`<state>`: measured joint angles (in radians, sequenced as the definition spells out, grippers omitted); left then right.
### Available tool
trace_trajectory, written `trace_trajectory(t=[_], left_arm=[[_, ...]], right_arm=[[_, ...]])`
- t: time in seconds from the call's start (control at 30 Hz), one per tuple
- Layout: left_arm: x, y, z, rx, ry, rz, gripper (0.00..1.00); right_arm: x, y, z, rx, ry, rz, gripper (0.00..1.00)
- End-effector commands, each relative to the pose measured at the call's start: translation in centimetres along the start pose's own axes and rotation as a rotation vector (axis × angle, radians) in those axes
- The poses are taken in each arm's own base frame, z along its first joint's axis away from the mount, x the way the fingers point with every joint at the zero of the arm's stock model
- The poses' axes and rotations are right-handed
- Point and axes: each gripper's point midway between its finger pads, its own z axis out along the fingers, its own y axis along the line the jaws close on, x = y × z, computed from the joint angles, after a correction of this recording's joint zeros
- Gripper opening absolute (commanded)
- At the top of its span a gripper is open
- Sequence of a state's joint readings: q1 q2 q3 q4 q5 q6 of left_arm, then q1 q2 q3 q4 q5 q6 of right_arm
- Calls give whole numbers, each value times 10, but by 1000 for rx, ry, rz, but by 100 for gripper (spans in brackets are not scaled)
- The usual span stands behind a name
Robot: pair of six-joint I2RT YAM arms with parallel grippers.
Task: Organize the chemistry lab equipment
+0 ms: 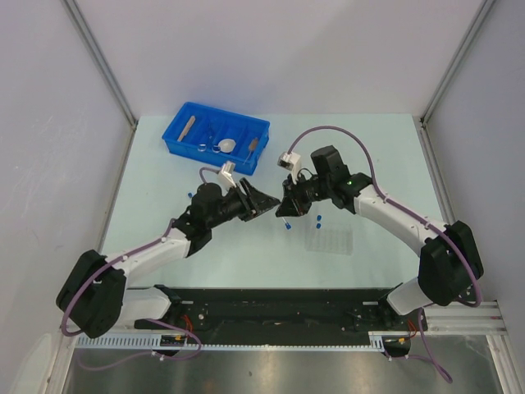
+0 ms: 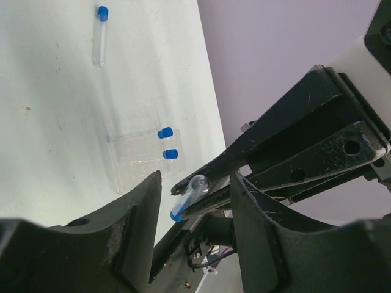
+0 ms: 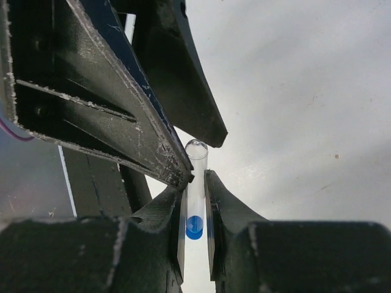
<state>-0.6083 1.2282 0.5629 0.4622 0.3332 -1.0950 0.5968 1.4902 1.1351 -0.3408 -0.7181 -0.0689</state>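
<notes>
My right gripper (image 1: pixel 287 205) is shut on a clear blue-capped tube (image 3: pixel 195 183), held above the table with its cap down. The tube also shows in the left wrist view (image 2: pixel 189 198) and in the top view (image 1: pixel 288 222). My left gripper (image 1: pixel 264 202) is open, and its fingers (image 2: pixel 263 238) stand on either side of the right gripper's tips without touching the tube. The clear tube rack (image 1: pixel 330 240) lies just right of the grippers with two capped tubes (image 2: pixel 166 143) at its far edge. Another tube (image 2: pixel 99 36) lies loose on the table.
The blue bin (image 1: pixel 182 139) stands at the back left. It holds the wooden stick (image 1: pixel 188 127), metal tongs (image 1: pixel 207 131), white dish (image 1: pixel 227 145) and brown-handled tool (image 1: pixel 253 146). A small blue cap (image 1: pixel 189 194) shows on the table beside the left arm.
</notes>
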Motion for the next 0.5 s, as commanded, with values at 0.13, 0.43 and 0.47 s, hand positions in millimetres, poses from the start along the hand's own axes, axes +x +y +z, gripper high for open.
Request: trace_trajectory(t=[0.13, 0.43, 0.47], left_arm=[[-4, 2, 10, -135, -4, 97, 44], [-10, 12, 7, -193, -66, 73, 44], [-12, 11, 7, -194, -77, 73, 44]], right_arm=[[-6, -4, -1, 41, -16, -40, 7], [-5, -4, 0, 55, -13, -44, 7], [-6, -4, 1, 56, -14, -43, 7]])
